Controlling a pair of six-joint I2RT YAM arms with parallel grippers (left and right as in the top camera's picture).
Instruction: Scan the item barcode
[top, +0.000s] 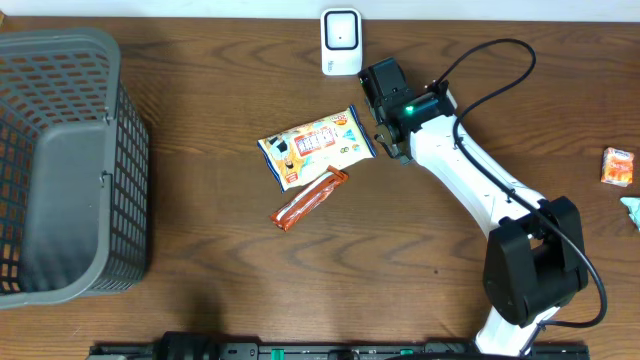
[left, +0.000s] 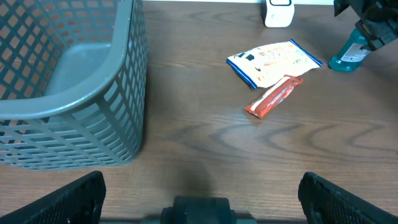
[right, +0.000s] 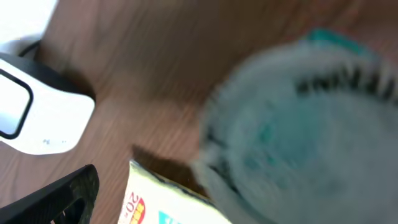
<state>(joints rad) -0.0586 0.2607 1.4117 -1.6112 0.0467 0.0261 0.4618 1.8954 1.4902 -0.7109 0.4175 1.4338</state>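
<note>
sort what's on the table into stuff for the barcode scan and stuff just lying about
For the job: white box-shaped barcode scanner; teal plastic bottle, likely the item, under the open right gripper.
Lying about for now: grey plastic mesh basket; blue-edged snack packet; orange-red bar wrapper; small orange packet.

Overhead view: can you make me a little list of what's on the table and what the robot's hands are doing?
scanner: white barcode scanner, upright at the table's far edge
basket: grey plastic basket, left side
middle: snack packet lying flat, orange bar just in front of it
bottle: teal bottle, standing right of the packet
right edge: small orange packet
right gripper: open, at the bottle's top; touching or not, cannot tell
left gripper: open, holding nothing
</note>
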